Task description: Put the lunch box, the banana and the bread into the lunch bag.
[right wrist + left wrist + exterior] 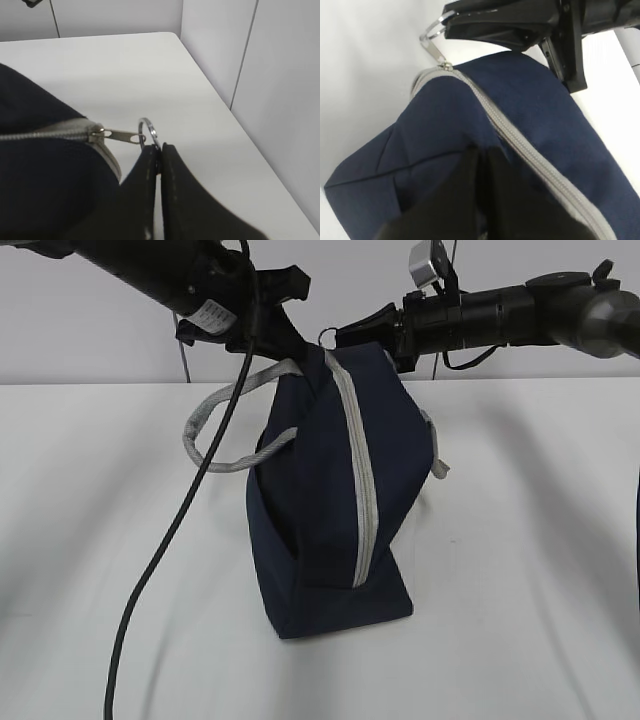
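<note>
- the right gripper (159, 156) has its two dark fingers pressed together on the metal ring pull (149, 131), which sticks up from between the tips.
- just beyond those tips, the ring links to a small silver zipper tab (117, 135), and the tab joins the slider at the end of the grey zipper band (45, 131).
- the zipper band looks closed along the length that shows, running away from the right gripper across the navy blue lunch bag (320, 500).
- the left gripper (482, 165) has its fingers drawn together, pinching navy fabric on the bag just beside the zipper band; how much cloth sits between them cannot be told.
- ahead of the left gripper, across the top of the bag, the right gripper's black body reaches in and meets the ring.
- in the exterior view the bag stands tall between the two arms, its top end right at the grippers and its base on the white table (520, 540) below them.
- a grey strap handle (225, 430) loops out from the bag under the left arm; a second grey strap shows on the far side, under the right arm.
- a black cable (165, 540) hangs from the left arm down across the table.
</note>
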`<move>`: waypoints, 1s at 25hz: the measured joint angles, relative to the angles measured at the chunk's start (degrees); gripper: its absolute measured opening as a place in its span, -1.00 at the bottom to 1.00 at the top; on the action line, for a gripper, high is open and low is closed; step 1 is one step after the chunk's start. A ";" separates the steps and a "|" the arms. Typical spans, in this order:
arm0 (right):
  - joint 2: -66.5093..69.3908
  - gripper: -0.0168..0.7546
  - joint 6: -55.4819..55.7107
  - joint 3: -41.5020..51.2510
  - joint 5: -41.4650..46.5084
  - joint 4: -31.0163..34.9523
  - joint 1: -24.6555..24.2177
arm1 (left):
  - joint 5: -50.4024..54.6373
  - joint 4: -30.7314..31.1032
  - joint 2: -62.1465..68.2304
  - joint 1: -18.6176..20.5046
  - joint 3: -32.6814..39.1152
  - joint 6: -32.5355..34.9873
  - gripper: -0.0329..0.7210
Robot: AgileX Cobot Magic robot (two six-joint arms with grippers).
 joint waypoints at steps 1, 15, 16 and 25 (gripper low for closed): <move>0.11 -0.96 0.00 0.00 0.00 -0.14 0.00 | 0.09 0.06 0.00 0.00 -0.12 0.21 -0.88; 0.46 -0.96 5.95 -0.18 1.09 -9.66 0.00 | 0.52 0.00 0.13 -0.04 -0.25 1.50 -0.88; 0.46 -0.96 6.43 -0.28 1.09 -9.69 0.00 | 0.52 0.00 0.13 -0.04 -0.29 1.50 -0.88; 0.46 -0.65 12.34 -0.80 -0.16 -6.28 -0.28 | 1.20 0.06 0.13 -0.11 -0.50 1.68 -0.60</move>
